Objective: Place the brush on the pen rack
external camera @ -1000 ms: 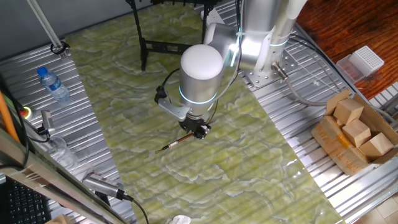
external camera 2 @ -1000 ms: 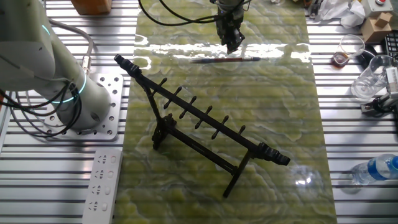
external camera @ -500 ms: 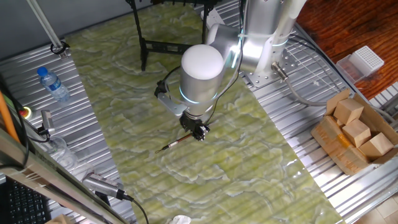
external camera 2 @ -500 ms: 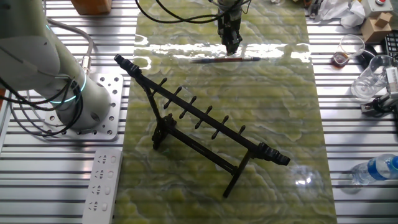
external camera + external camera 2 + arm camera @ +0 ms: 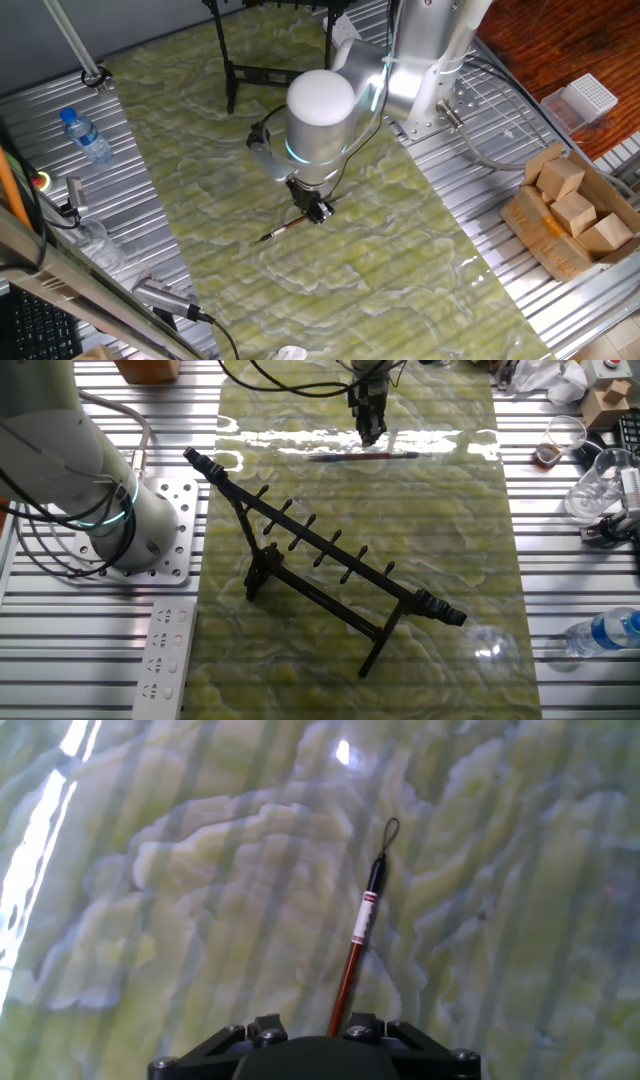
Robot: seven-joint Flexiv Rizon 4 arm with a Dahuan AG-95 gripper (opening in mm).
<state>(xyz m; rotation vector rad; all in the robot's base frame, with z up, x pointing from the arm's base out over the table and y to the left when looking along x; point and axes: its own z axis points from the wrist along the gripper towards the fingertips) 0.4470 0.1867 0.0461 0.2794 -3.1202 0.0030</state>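
The pincer (image 5: 317, 212) hangs just above the brush (image 5: 284, 229), fingers pointing down; whether they are spread or closed cannot be told, and no contact with the brush shows. The brush lies flat on the green marbled mat (image 5: 400, 250), its dark tip out to the pincer's left in one fixed view. In the hand view the brush (image 5: 356, 960) runs forward from under the pincer, with a pale band and a cord loop at the far end. In the other fixed view the pen rack (image 5: 320, 555) stands well apart from the pincer (image 5: 371, 432), nearer the camera, on the same mat.
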